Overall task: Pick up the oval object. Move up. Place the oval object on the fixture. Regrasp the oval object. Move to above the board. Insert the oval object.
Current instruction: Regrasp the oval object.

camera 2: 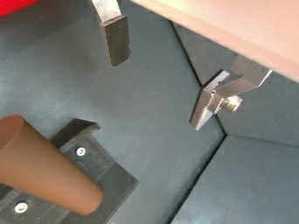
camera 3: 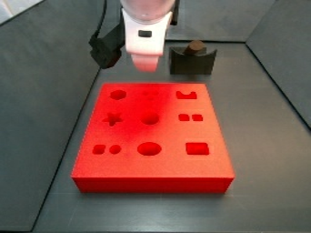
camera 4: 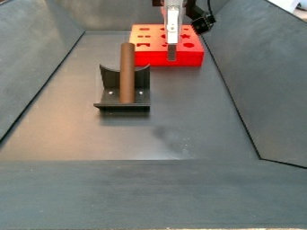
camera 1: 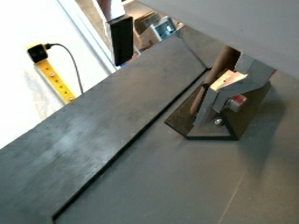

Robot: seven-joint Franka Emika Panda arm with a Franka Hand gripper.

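Observation:
The oval object [camera 4: 124, 66], a slim brown peg, leans at a slant in the dark fixture [camera 4: 122, 93]. My gripper [camera 2: 158, 92] is open and empty. Its two fingers [camera 2: 114, 42] hang apart over bare floor, away from the peg [camera 2: 41, 171] and the fixture [camera 2: 96, 162]. In a side view the gripper [camera 3: 144, 53] hovers over the far edge of the red board [camera 3: 152, 136], left of the fixture [camera 3: 192, 62]. In a side view the fingers [camera 4: 175, 40] hang in front of the board [camera 4: 153, 49], well beyond the fixture.
Grey walls enclose the floor on all sides [camera 4: 36, 72]. A seam in the floor runs past the fixture [camera 1: 128, 144]. A yellow power strip [camera 1: 52, 77] lies outside the enclosure.

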